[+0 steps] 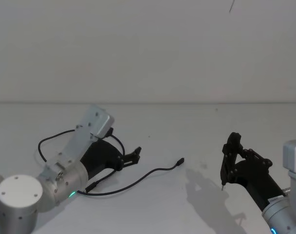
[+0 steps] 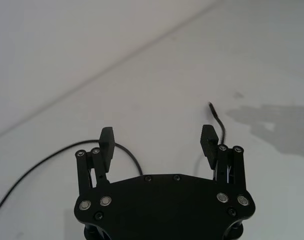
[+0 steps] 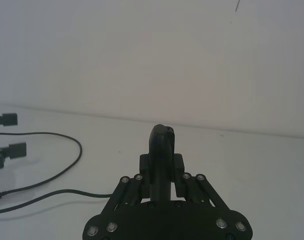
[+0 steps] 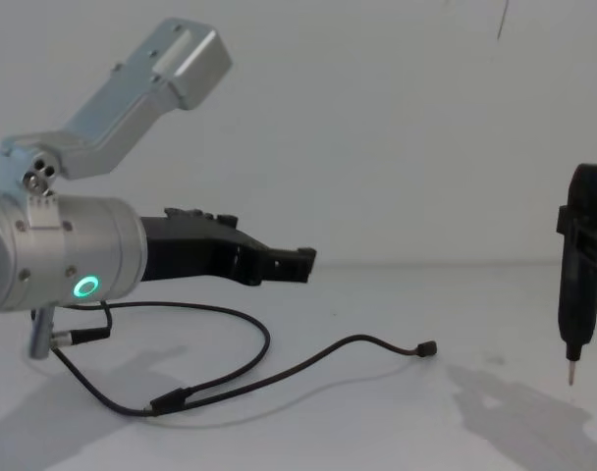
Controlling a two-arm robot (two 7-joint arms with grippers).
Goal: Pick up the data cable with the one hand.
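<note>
Noting left gripper [image 4: 300, 263] raised over the table [image 1: 187, 122], fingers spread wide with nothing between. Found data cable [image 4: 279, 371] lying slack on the table, looped below and beside that gripper, apart from it, one plug end stretched toward the right. Saw right gripper [image 1: 231, 150] well apart on the right, fingers closed on a slim black pen tool [image 4: 578, 285], held upright, metal tip down.

Item count:
- Black plastic two-fingered hands: two, the left hand [image 2: 157, 134] and the right hand [image 3: 162, 167].
- Long thin black data cable [image 1: 162, 168]: one, with two small dark plugs [image 1: 180, 161].
- Slim black pen-shaped tool [image 4: 583, 265] with metal tip: one.
- White tabletop [image 1: 153, 214]: one.
</note>
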